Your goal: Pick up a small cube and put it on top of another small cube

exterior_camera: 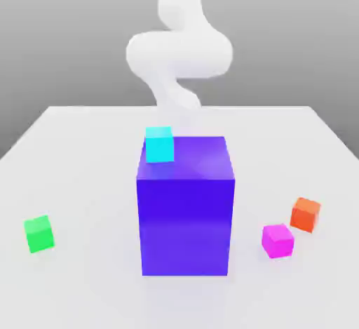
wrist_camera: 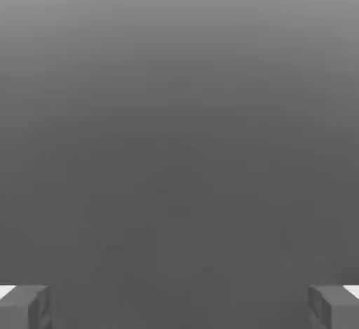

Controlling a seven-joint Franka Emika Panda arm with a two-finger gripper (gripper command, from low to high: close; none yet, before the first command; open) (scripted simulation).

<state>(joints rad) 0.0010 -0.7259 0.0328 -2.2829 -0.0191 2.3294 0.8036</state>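
In the exterior view, a large blue-violet block (exterior_camera: 185, 212) stands upright in the middle of the pale tabletop (exterior_camera: 84, 180), one flat face turned squarely toward the camera. A small cyan cube (exterior_camera: 159, 144) appears at the block's top edge, toward the exterior view's left corner; it rests on the top face. It sits nearly square to the camera, turned very slightly, and being a cube it has no long axis. A green cube (exterior_camera: 38, 233) lies on the tabletop well apart at the exterior view's left, turned a little so two side faces show. At the exterior view's right, a magenta cube (exterior_camera: 278, 240) and an orange cube (exterior_camera: 306, 215) lie near each other without touching, both turned slightly. The white arm (exterior_camera: 179, 50) curls behind the block.

In the hand view, the end effector (wrist_camera: 179, 306) is spread wide: its two grey fingertips (wrist_camera: 24, 306) stand at opposite edges, with plain grey background between them. It holds nothing and touches nothing.
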